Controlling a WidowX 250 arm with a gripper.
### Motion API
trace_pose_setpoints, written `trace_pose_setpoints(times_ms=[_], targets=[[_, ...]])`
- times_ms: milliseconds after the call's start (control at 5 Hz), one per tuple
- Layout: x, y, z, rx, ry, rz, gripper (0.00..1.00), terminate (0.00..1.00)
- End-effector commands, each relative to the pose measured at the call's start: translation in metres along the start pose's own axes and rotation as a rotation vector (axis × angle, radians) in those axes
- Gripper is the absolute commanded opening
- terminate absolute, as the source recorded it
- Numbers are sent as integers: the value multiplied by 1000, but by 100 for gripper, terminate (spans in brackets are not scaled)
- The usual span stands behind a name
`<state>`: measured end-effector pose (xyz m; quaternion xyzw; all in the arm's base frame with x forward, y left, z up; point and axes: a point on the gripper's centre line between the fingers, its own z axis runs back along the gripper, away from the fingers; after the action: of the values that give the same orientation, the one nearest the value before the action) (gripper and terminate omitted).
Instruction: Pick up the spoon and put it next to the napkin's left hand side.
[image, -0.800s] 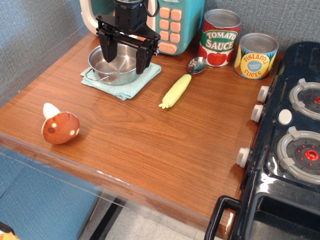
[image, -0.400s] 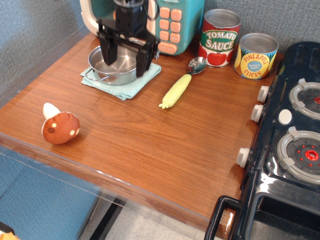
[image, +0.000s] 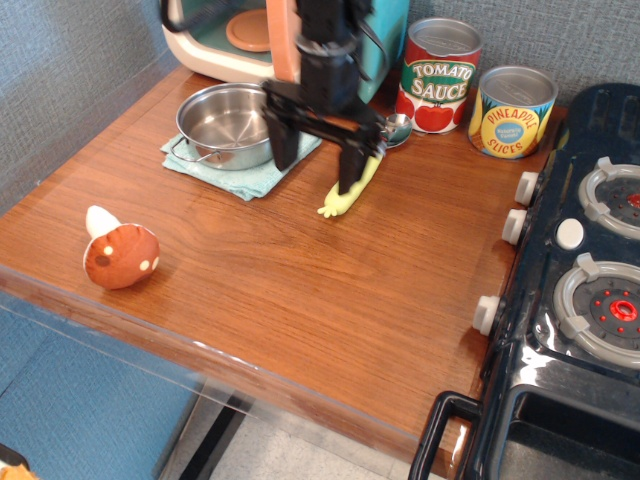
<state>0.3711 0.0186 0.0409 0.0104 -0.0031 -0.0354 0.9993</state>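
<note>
The spoon (image: 340, 200) lies on the wooden table, its pale yellow-green handle pointing to the front left and its shiny bowl (image: 396, 127) toward the cans. My gripper (image: 317, 166) is open, hanging just above and to the left of the spoon; the finger on the right covers part of the handle. The light teal napkin (image: 245, 173) lies to the left under a steel pot (image: 226, 122).
A brown mushroom toy (image: 119, 254) lies at the front left. A tomato sauce can (image: 438, 76) and a pineapple can (image: 511, 111) stand at the back. A teal toy microwave (image: 250, 35) stands behind the pot. A toy stove (image: 580, 290) fills the right side.
My gripper has moved right and forward, from above the pot to over the spoon's handle. It stays open. The spoon, pot and napkin have not moved.
</note>
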Motion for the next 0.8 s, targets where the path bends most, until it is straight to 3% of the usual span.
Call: trace_pose_setpoints(times_ms=[0, 200, 400, 600], targets=[[18, -17, 0, 0, -50, -15, 100, 0], [23, -13, -11, 10, -38, -8, 100, 0], [22, -9, -15, 5, -54, 4, 0, 0], [20, -7, -12, 20, -61, -7, 0, 0]])
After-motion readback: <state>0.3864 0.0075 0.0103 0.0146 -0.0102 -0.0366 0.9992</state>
